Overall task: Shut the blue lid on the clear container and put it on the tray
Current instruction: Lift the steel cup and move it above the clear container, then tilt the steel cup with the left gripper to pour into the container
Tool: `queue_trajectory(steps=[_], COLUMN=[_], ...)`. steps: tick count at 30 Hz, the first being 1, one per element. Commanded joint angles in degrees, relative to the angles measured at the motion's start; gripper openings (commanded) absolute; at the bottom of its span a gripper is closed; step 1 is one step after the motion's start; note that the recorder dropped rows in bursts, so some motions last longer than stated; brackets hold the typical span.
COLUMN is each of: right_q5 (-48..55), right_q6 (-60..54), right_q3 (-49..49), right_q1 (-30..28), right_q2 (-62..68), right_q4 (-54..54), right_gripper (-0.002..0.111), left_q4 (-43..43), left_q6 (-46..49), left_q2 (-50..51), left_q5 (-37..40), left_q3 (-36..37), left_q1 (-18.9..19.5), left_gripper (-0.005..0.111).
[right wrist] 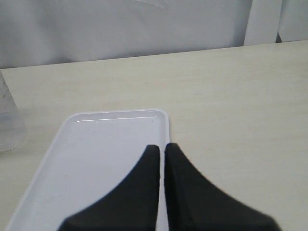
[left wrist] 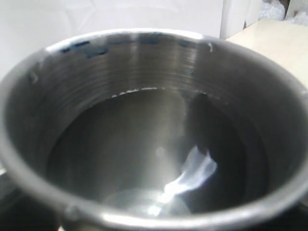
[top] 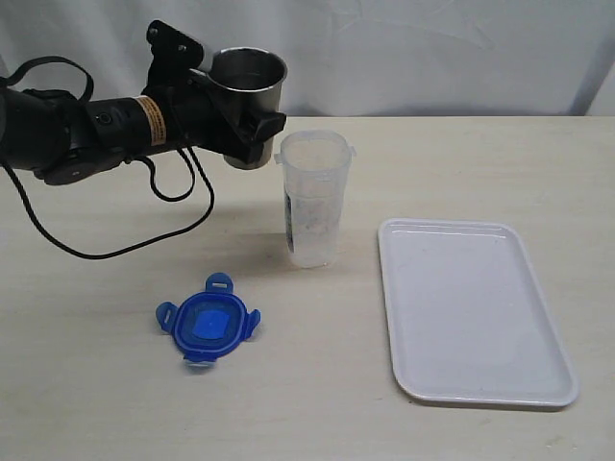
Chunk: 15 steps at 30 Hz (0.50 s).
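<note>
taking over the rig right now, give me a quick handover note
Left gripper: shut on the steel cup, held off the table beside the clear container.
Right gripper: shut, holding nothing, pointing at the tray.
Things: the container stands upright and open, left of the tray; the blue lid lies apart in front of it.
Done: neither step.
Left: probably free the left gripper, snap the lid on, then set the container on the tray.

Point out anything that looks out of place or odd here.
The left fingers grip a steel cup, seemingly raised off the table, close beside the open clear container. It is the only thing not resting on the table. The blue lid lies apart from the container. Nothing looks spilled or damaged.
</note>
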Motion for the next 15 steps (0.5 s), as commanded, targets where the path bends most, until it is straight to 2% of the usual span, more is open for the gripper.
queue_trajectory(steps=[1,15], right_q5=[-0.1,-0.1], right_q6=[0.4,0.4], right_q3=[0.2,0.2], right_q1=[0.0,0.0], right_q2=[-0.2,-0.2], right_q4=[0.1,0.1], right_gripper=[0.004,0.004], left_q4=[-1.9,-3.5], left_q6=[-1.4,5.2], left_q2=[-1.0,-1.0], left_q5=[-6.0,-7.2], left_q3=[-1.0,-1.0], left_q1=[0.0,0.0], left_gripper=[0.000,0.000])
